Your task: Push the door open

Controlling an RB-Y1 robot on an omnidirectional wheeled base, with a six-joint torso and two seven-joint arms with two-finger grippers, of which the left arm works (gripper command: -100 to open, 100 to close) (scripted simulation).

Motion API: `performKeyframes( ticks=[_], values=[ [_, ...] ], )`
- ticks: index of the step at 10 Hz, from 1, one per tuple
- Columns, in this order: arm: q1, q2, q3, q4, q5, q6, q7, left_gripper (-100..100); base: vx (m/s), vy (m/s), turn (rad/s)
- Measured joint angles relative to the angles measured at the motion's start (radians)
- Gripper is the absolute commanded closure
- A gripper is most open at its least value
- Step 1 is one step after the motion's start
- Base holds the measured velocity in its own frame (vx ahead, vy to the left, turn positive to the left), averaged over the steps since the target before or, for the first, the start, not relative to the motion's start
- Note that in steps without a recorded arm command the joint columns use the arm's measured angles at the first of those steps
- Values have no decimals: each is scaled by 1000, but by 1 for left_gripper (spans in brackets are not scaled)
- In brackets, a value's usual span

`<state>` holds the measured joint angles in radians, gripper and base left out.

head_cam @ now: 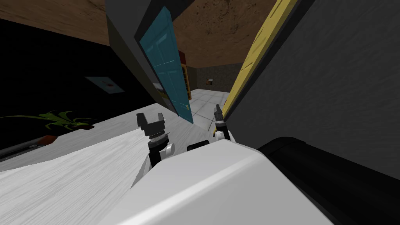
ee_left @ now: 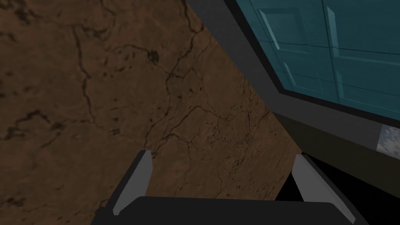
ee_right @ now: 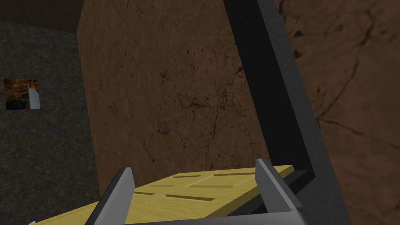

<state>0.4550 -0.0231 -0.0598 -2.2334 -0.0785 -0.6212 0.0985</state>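
The right claw point(ee_right: 194, 166) is held with its two blades apart and nothing is gripped between them. It is raised just beside the near edge of the yellow door point(head_cam: 254, 50), which is judged to be the door meant. The door's panelled face lies close behind the blades in the right wrist view, though whether it is touched cannot be told. The left claw point(head_cam: 150, 115) is likewise spread and empty, well apart from the yellow door and nearer the teal door point(head_cam: 166, 58) across the passage from it. If the push is made this near the edge, the thin blades could slide off it. They could also be caught against the dark frame point(ee_right: 273, 97) beside the yellow door. Were the base driven on, the teal door might be brushed by the left arm.
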Motion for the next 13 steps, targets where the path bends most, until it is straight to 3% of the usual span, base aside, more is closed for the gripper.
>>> performKeyframes(
  ticks=[7, 9, 13],
  values=[
    [-53, 31, -10, 130, 1, -12, 2, -100, 54, 51, -68],
    [-76, 40, -9, 191, 3, -26, 4, -100, 73, 48, -81],
    [-119, 58, -14, 289, 4, -31, 7, -100, 85, 66, -95]
  ],
)
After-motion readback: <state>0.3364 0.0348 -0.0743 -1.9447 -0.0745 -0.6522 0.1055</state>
